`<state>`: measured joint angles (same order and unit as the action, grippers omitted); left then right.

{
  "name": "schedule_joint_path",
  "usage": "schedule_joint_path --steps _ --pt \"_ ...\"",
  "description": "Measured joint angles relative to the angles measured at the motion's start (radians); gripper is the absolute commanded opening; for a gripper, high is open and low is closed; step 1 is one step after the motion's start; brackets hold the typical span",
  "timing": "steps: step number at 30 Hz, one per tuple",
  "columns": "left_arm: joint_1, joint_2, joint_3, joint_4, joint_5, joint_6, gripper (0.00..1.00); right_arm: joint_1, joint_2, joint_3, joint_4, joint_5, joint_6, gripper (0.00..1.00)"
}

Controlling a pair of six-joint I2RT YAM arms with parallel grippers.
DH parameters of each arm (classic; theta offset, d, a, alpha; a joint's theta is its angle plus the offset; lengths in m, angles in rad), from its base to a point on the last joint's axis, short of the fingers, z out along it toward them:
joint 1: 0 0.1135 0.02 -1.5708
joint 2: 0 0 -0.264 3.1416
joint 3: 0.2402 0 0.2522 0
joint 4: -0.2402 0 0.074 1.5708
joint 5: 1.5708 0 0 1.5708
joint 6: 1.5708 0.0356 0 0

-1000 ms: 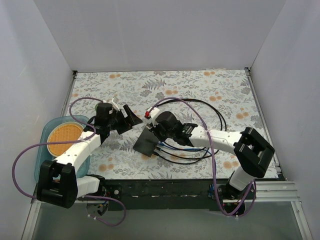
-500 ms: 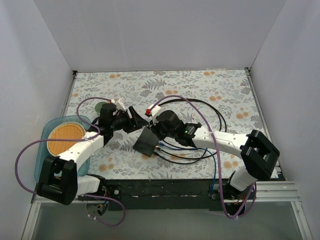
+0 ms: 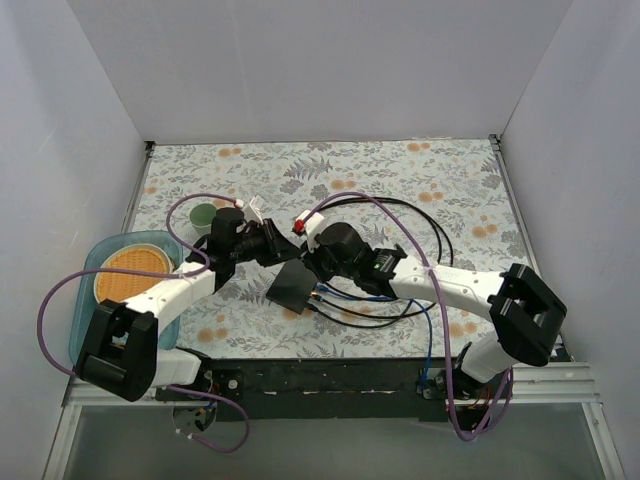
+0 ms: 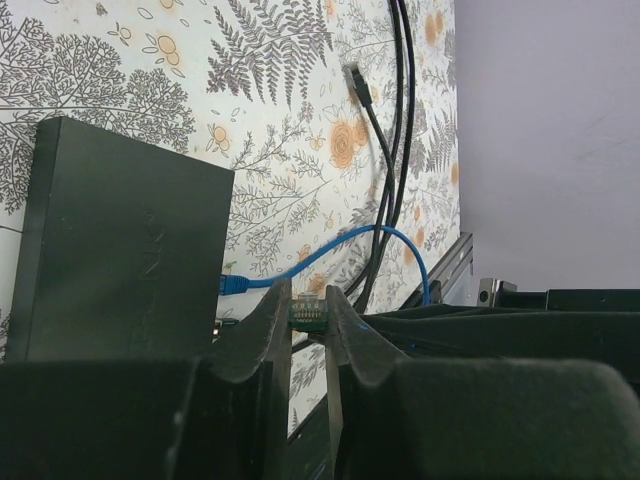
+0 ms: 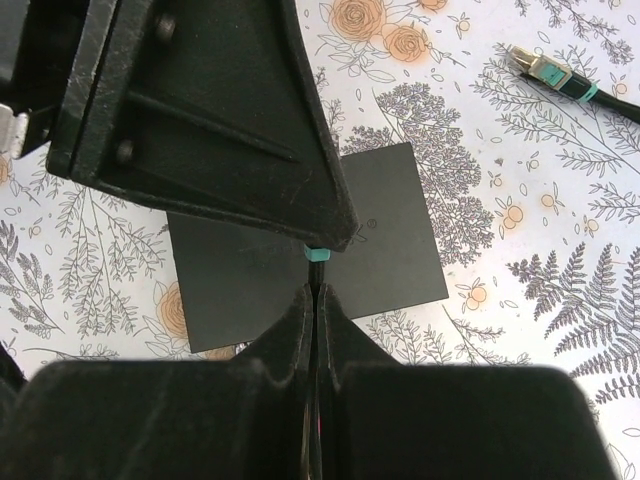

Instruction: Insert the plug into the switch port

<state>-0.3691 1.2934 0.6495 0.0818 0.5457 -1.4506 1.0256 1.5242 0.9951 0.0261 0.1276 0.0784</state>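
Both arms meet mid-table, right over the dark grey box (image 3: 293,287), which lies flat on the flowered tablecloth (image 3: 400,180). The left gripper (image 4: 308,300) is pinched tight on the plug (image 4: 308,312), a small pale-green connector sitting right between its fingertips. From the right wrist view that same plug peeks out teal under the tip of the left gripper's black finger, hanging above the box's top face and not touching it. The right gripper (image 5: 315,295) comes in nose to nose just beneath it, fingers pressed flat together, and whether anything thin is caught between them I can't tell. The plug is in the air, not in any socket yet. The switch port is somewhere along the box's long edge nearest the right gripper. A blue cable (image 4: 340,245) is already plugged in on that edge, but the sockets are too dark to pick apart. Black cables (image 4: 390,130) loop across the cloth beyond the box, and a loose connector (image 5: 545,68) lies well clear of it. Far on the left side sit a teal tray (image 3: 90,262) holding an orange disc (image 3: 128,275), and beside it a small green cup (image 3: 205,214).
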Motion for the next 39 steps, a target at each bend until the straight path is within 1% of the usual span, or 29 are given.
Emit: schedule_joint_path --steps 1,2,4,5,6,8,11,16,18,19,22,25,29,35,39 --pt "0.000 -0.002 -0.002 0.000 0.000 0.003 0.00 0.000 -0.003 -0.004 0.004 -0.002 -0.001 0.06" --pt "-0.001 -0.006 -0.003 0.000 0.000 0.006 0.00 0.000 -0.006 -0.010 0.009 -0.005 -0.002 0.18" --pt "-0.002 -0.020 -0.011 0.001 -0.001 0.014 0.00 0.000 -0.013 -0.013 0.010 -0.011 -0.003 0.35" --pt "-0.003 -0.031 -0.015 0.001 -0.009 0.025 0.00 0.000 -0.020 -0.015 0.010 -0.016 -0.002 0.46" --pt "-0.001 -0.043 -0.020 0.002 -0.020 0.035 0.00 0.000 -0.030 -0.021 0.009 -0.019 0.000 0.53" --pt "0.002 -0.068 -0.029 0.002 -0.035 0.056 0.00 -0.006 -0.063 -0.035 0.007 -0.038 -0.002 0.62" --pt "0.003 -0.114 -0.038 0.002 -0.040 0.085 0.00 -0.042 -0.111 -0.043 0.009 -0.122 0.000 0.66" --pt "0.003 -0.182 -0.039 0.019 -0.030 0.125 0.00 -0.159 -0.143 -0.043 0.052 -0.364 0.018 0.67" --pt "0.003 -0.207 -0.040 0.031 -0.012 0.138 0.00 -0.198 -0.142 -0.043 0.071 -0.483 0.035 0.65" --pt "0.003 -0.221 -0.043 0.039 -0.002 0.145 0.00 -0.206 -0.142 -0.043 0.080 -0.546 0.045 0.65" --pt "0.003 -0.265 -0.059 0.072 0.041 0.157 0.00 -0.214 -0.137 -0.043 0.101 -0.668 0.068 0.63" --pt "0.003 -0.299 -0.066 0.107 0.093 0.169 0.00 -0.215 -0.127 -0.043 0.134 -0.761 0.094 0.61" --pt "0.006 -0.311 -0.066 0.128 0.145 0.181 0.00 -0.232 -0.121 -0.042 0.164 -0.829 0.125 0.53" --pt "0.006 -0.312 -0.066 0.134 0.190 0.194 0.00 -0.243 -0.108 -0.041 0.178 -0.865 0.155 0.49" --pt "0.004 -0.317 -0.066 0.142 0.211 0.195 0.00 -0.249 -0.103 -0.036 0.182 -0.870 0.169 0.48"
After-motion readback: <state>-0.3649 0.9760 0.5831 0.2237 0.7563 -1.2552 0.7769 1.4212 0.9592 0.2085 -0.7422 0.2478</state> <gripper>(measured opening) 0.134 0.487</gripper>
